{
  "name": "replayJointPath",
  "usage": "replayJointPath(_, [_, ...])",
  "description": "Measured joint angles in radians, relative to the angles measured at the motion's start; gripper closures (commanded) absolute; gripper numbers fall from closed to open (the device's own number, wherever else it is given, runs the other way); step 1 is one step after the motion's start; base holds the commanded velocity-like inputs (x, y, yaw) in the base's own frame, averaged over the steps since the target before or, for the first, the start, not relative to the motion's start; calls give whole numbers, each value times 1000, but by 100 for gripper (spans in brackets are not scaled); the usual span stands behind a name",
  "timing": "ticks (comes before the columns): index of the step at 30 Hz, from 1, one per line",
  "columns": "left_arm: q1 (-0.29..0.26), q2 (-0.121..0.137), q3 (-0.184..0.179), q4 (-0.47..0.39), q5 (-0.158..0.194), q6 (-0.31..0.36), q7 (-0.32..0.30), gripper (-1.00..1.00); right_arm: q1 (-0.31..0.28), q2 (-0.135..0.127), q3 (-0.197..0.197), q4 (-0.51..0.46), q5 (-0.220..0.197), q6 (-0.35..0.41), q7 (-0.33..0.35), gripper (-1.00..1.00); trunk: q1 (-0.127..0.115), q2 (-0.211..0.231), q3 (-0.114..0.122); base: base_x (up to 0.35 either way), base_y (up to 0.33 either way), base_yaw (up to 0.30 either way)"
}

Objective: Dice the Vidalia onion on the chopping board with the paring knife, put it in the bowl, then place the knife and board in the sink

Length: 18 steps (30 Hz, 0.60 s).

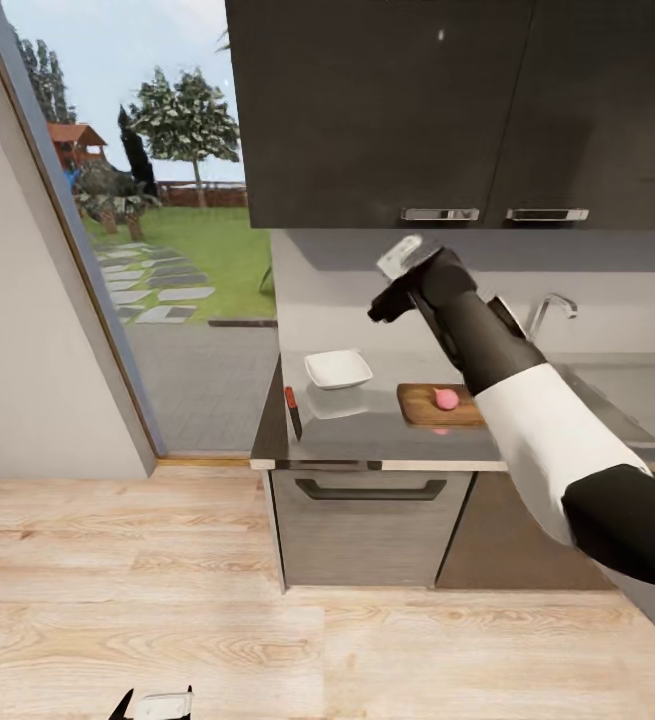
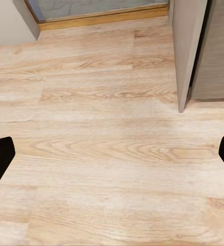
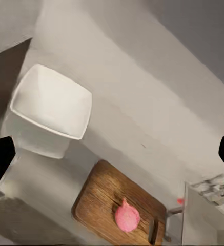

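Note:
The pale-pink Vidalia onion [image 1: 447, 399] [image 3: 126, 216] rests on the dark wooden chopping board [image 1: 427, 405] [image 3: 99, 202], which lies on the grey countertop [image 1: 367, 435]. A white bowl [image 1: 338, 368] [image 3: 53, 105] stands left of the board. The red-handled paring knife [image 1: 292, 410] lies by the counter's left edge. At the right are the sink [image 1: 632, 395] and its tap [image 1: 552, 305]. My right gripper [image 1: 382, 308] [image 3: 112, 156] hovers open high above the bowl and board, holding nothing. My left gripper [image 1: 152, 705] [image 2: 112, 154] hangs open low over the wooden floor.
Dark wall cabinets [image 1: 417, 110] hang just above my raised right arm. Below the counter are a drawer front [image 1: 372, 520] and a cabinet side [image 2: 186, 56]. A tall window [image 1: 157, 230] stands at the left. Wooden floor [image 1: 117, 600] spreads before the counter.

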State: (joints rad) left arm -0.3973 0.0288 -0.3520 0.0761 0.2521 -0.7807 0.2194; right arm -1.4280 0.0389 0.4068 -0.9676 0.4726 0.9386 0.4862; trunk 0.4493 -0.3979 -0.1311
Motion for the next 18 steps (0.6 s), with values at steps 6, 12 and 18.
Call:
replayJointPath(6, [0, -1, 0, -1, 0, 2, 1, -100, -4, -39, 67, -110, 210, -167, 613, -100, 0, 0, 0, 0, 0, 0])
replayJointPath(12, [0, 0, 0, -1, 1, 46, 0, -100, -5, -40, 74, -196, 404, -453, 1021, -100, 0, 0, 0, 0, 0, 0])
replayJointPath(18, [0, -1, 0, -1, 1, 122, -3, -100, -5, -44, 77, -262, 326, -552, 1080, -100, 0, 0, 0, 0, 0, 0])
